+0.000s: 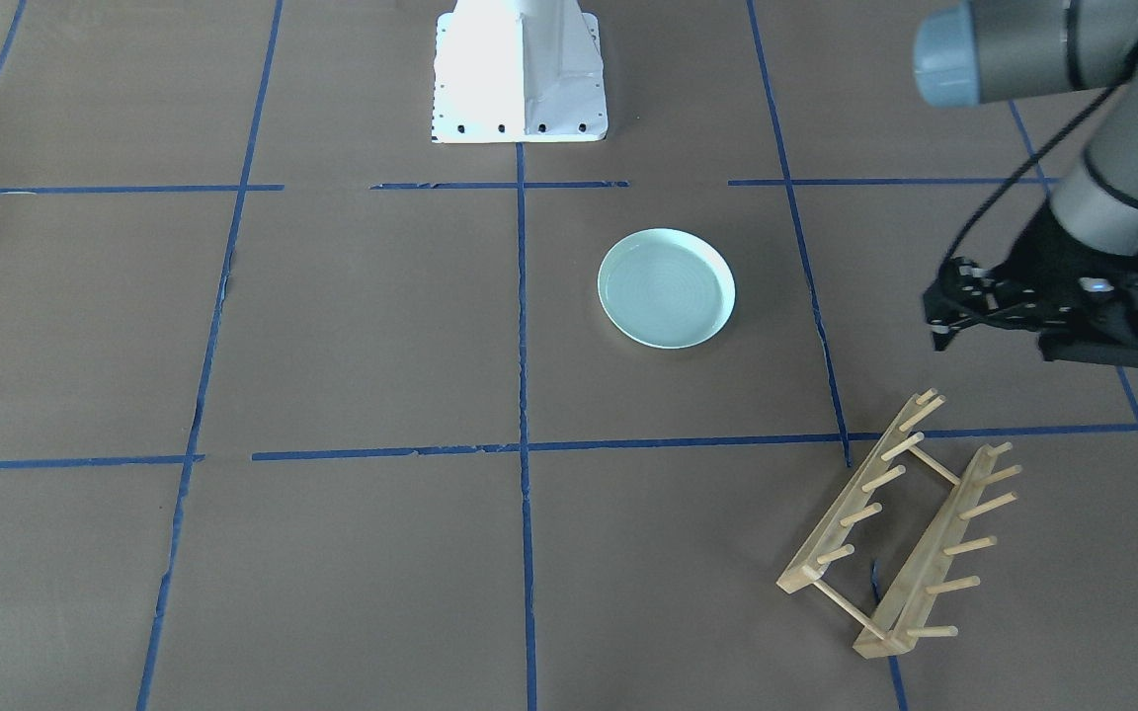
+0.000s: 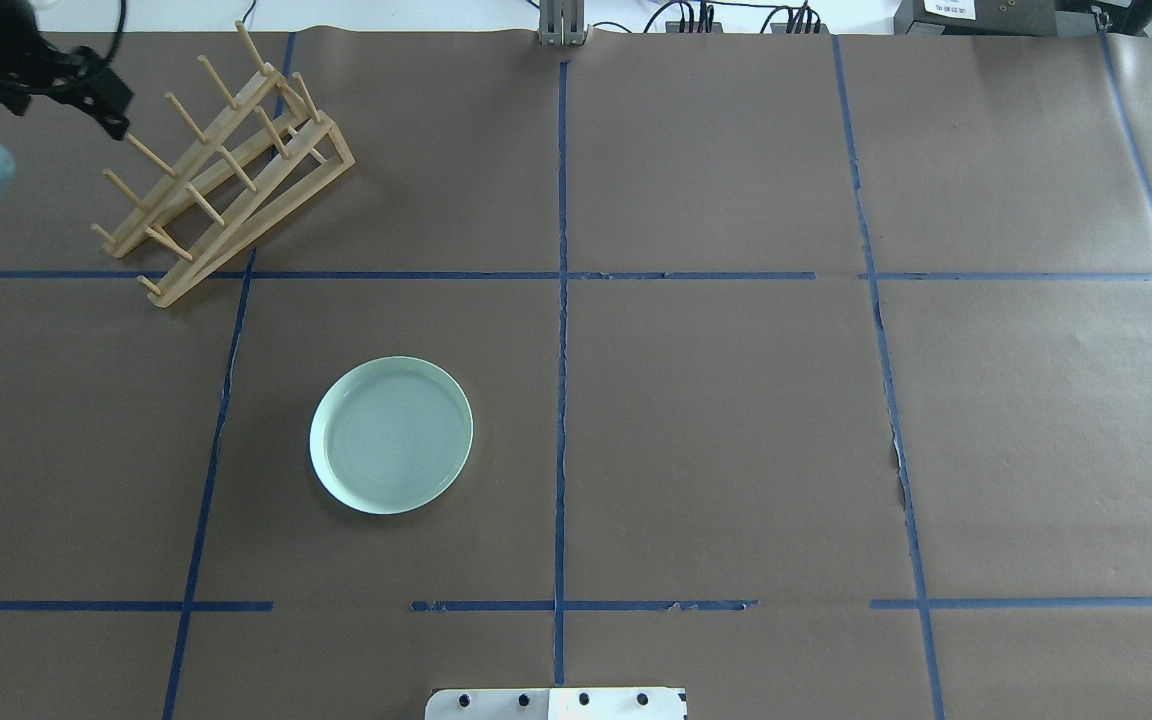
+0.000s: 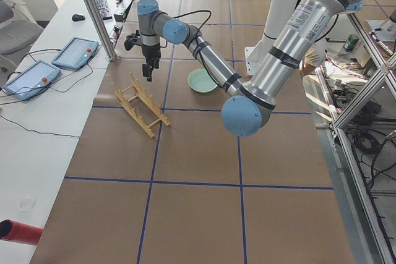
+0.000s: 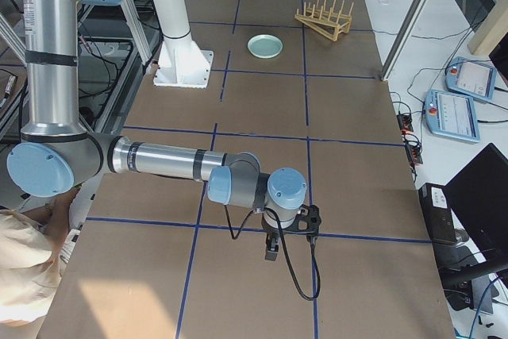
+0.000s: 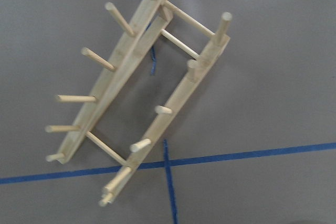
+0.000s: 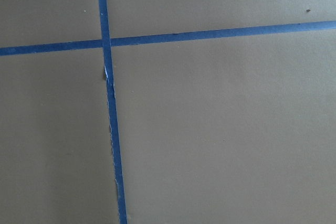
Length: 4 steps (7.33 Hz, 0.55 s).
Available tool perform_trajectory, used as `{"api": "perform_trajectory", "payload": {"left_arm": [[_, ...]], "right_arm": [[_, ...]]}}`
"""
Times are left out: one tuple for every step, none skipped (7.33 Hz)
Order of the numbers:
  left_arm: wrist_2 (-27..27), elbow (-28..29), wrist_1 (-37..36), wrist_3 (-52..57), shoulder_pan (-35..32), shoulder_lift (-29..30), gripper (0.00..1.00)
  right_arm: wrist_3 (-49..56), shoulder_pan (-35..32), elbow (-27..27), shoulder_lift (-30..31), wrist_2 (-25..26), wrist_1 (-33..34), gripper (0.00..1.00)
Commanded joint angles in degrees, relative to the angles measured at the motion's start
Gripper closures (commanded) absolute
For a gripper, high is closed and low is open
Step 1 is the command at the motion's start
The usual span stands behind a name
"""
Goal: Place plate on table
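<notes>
The mint-green plate [image 1: 666, 288] lies flat on the paper-covered table [image 1: 362, 326], well apart from the wooden peg rack [image 1: 900, 523]. The left gripper [image 1: 936, 321] hovers near the rack, empty, its jaws seemingly parted, though they're dark. The right gripper [image 4: 271, 253] is open.

Overhead and front views face each other, sharing plate [image 2: 391, 435], side views from table [image 2: 736, 450] ends, wrist cameras close, downward.
</notes>
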<state>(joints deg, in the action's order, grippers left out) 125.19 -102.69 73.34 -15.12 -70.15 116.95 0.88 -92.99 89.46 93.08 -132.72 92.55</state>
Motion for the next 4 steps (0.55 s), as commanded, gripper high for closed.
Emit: {"api": "perform_trajectory", "payload": {"left_arm": [[4.78, 3.70, 1.96, 19.44, -13.29, -9.16, 0.00], [5.85, 4.95, 4.50, 25.78, -17.70, -14.68, 0.00], [6.38, 5.13, 8.53, 28.46, -21.66, -20.65, 0.00], [7.78, 5.66, 9.61, 27.96, -23.44, -25.06, 0.00]], "right_arm": [[0.00, 0.00, 0.01, 0.00, 0.00, 0.00, 0.00], [0.00, 0.00, 0.01, 0.00, 0.00, 0.00, 0.00], [0.00, 0.00, 0.01, 0.00, 0.00, 0.00, 0.00], [0.00, 0.00, 0.01, 0.00, 0.00, 0.00, 0.00]]}}
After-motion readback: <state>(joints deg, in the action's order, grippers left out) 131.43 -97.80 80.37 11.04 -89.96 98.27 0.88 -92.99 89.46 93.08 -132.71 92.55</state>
